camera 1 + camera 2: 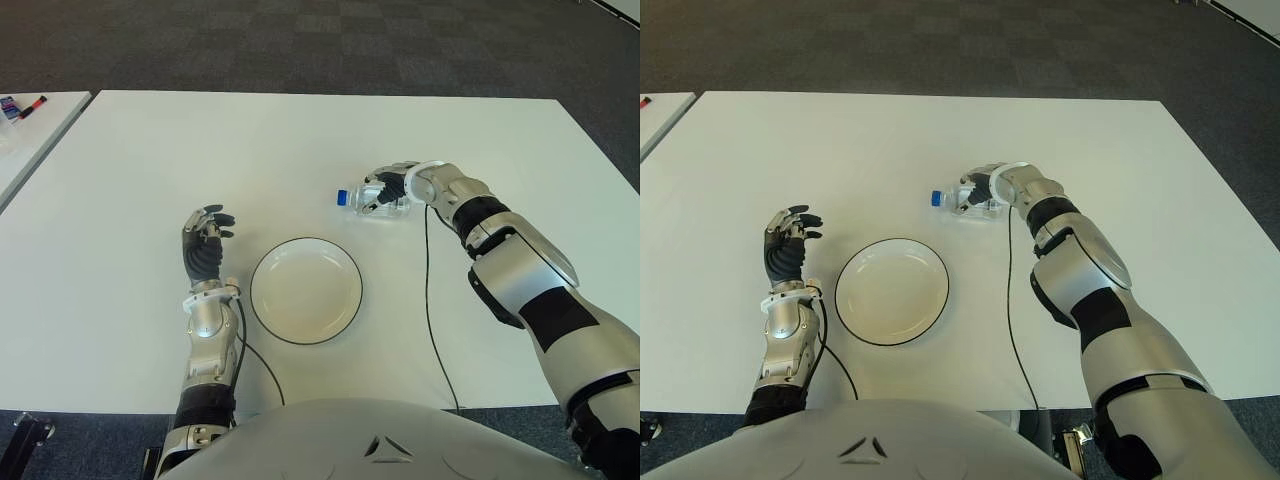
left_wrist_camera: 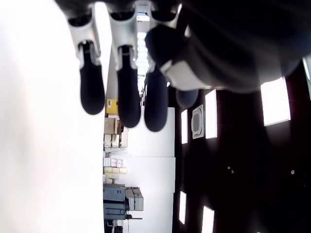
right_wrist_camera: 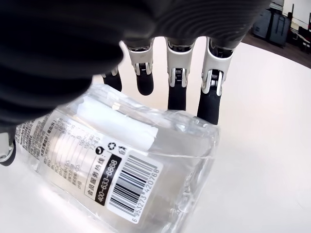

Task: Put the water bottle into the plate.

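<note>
One water bottle point(image 1: 372, 199), one plate point(image 1: 306, 290), two hands.

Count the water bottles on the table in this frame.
1. The water bottle lies on its side beyond the plate, under the right robot hand. None looks hidden.

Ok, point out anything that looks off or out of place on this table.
Only the water bottle stands out: it lies on its side on the table, blue cap toward the robot's left, beyond the empty plate. The right hand is over it, fingers draped across. No spill shows. The left hand is open left of the plate.
</note>
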`<state>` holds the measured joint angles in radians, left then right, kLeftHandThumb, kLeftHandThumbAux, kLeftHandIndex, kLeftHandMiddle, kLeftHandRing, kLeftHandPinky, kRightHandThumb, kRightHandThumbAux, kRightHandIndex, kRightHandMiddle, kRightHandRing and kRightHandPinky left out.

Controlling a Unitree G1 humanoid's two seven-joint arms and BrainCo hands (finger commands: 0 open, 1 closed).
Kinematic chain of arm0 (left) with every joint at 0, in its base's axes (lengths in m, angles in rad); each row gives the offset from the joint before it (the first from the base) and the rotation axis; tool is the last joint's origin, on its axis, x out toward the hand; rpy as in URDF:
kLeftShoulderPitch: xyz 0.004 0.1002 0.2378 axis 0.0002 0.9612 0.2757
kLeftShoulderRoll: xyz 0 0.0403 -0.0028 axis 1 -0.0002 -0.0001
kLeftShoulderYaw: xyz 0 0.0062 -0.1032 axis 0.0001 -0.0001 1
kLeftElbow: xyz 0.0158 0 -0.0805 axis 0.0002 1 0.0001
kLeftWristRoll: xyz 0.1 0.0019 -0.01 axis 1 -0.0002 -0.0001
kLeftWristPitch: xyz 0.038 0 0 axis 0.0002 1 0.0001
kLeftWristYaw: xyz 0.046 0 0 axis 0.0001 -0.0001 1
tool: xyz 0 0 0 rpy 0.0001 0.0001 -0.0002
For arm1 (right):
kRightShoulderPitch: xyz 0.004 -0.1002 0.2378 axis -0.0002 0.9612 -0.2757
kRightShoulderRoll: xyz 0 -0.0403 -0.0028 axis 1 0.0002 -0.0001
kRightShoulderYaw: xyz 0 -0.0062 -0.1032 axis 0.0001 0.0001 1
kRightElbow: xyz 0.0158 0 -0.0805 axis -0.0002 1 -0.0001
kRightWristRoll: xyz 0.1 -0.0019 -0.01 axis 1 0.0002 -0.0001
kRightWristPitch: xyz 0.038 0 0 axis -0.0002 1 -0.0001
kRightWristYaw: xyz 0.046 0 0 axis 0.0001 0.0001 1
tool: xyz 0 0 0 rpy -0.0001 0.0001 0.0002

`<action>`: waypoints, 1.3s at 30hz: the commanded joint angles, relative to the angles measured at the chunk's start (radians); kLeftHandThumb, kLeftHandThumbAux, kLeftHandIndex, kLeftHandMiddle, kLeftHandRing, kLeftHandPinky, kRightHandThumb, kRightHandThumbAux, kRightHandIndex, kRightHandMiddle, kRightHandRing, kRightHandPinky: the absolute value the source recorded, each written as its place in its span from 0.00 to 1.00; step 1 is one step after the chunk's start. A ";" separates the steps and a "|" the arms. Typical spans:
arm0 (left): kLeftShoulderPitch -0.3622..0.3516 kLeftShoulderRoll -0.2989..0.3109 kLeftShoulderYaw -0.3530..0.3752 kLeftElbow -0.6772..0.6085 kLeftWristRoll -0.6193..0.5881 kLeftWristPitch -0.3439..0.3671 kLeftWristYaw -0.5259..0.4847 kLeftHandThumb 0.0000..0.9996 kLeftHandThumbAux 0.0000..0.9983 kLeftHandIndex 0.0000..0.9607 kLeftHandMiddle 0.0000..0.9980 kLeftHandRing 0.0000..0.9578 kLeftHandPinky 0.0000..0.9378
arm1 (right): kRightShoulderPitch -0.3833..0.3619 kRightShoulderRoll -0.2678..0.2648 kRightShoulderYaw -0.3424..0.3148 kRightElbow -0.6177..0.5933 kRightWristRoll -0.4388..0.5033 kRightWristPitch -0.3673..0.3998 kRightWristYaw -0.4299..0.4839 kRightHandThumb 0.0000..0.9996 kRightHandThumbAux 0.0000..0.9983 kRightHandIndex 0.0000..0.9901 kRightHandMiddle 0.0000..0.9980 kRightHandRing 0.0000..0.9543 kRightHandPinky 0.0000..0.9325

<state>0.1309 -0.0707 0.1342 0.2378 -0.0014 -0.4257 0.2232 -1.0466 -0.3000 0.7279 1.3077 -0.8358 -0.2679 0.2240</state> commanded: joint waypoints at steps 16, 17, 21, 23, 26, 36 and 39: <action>0.003 -0.050 -0.020 -0.007 0.002 0.002 0.034 0.94 0.66 0.38 0.51 0.51 0.54 | 0.029 0.009 0.007 -0.005 -0.009 -0.004 -0.033 0.61 0.36 0.00 0.14 0.34 0.63; 0.003 -0.051 -0.021 -0.008 0.001 0.002 0.034 0.94 0.66 0.38 0.51 0.51 0.55 | 0.041 0.012 0.009 -0.006 -0.010 0.001 -0.049 0.61 0.36 0.00 0.14 0.34 0.61; 0.004 -0.050 -0.024 -0.008 -0.008 -0.001 0.028 0.94 0.66 0.39 0.51 0.51 0.54 | 0.065 0.020 -0.001 -0.006 -0.002 0.027 -0.098 0.63 0.38 0.00 0.13 0.31 0.57; 0.004 -0.049 -0.025 -0.007 -0.011 -0.004 0.027 0.94 0.66 0.39 0.51 0.51 0.54 | 0.065 0.022 -0.008 -0.006 0.005 0.036 -0.107 0.65 0.38 0.00 0.12 0.30 0.56; 0.004 -0.048 -0.028 -0.006 -0.012 -0.007 0.028 0.94 0.66 0.39 0.51 0.51 0.54 | 0.068 0.023 -0.019 -0.007 0.015 0.046 -0.121 0.66 0.39 0.00 0.12 0.29 0.54; 0.004 -0.048 -0.035 -0.004 -0.023 -0.018 0.026 0.94 0.66 0.39 0.50 0.51 0.52 | 0.086 0.031 -0.060 -0.008 0.039 0.072 -0.204 0.78 0.43 0.02 0.13 0.31 0.54; 0.006 -0.047 -0.036 -0.009 -0.026 -0.016 0.026 0.94 0.66 0.39 0.50 0.51 0.52 | 0.087 0.033 -0.062 -0.006 0.038 0.076 -0.213 0.83 0.44 0.03 0.14 0.33 0.59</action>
<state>0.1309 -0.0706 0.1027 0.2349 -0.0164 -0.4424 0.2454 -0.9782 -0.2762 0.6768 1.2981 -0.8110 -0.2043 0.0212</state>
